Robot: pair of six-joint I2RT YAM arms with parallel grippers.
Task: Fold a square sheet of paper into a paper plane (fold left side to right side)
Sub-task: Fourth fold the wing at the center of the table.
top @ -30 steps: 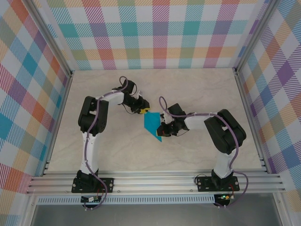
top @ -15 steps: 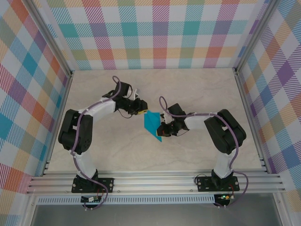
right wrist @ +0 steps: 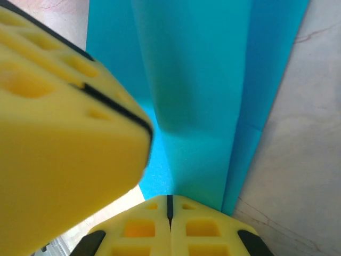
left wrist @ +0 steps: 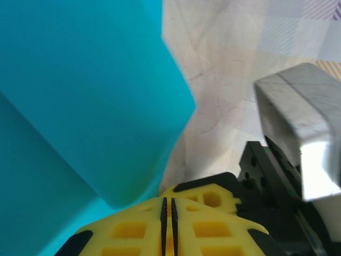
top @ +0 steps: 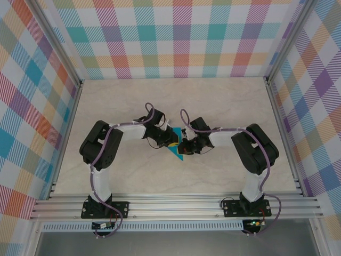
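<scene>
- The left end effector, with yellow honeycomb-patterned pads edged in black, sat just beside the right end effector over the middle of the pale marble-patterned desk.
- A thin, plain, bright cyan-blue paper sheet lay partly folded on the desk under both end effectors, with a pointed corner poking out on the near side of them.
- From the left wrist, the left end effector had its pads almost together, leaving only a narrow gap between them.
- The cyan-blue paper sheet rose ahead and to the left of those tips as a lifted flap over a flat layer. Its lower edge met the pads, but I could not tell whether any paper was pinched.
- To the right of those tips stood a silver-grey metal block on a black mount.
- From the right wrist, the right end effector was fully closed, pad against pad.
- The cyan-blue paper sheet stretched straight ahead of its tips in overlapping layers, and a raised fold ran away from them. Whether it was gripped was unclear.
- A blurred yellow pad of the left arm's fingers loomed up and to the left of the right tips.
- Pastel checked wall panels enclosed the desk.
</scene>
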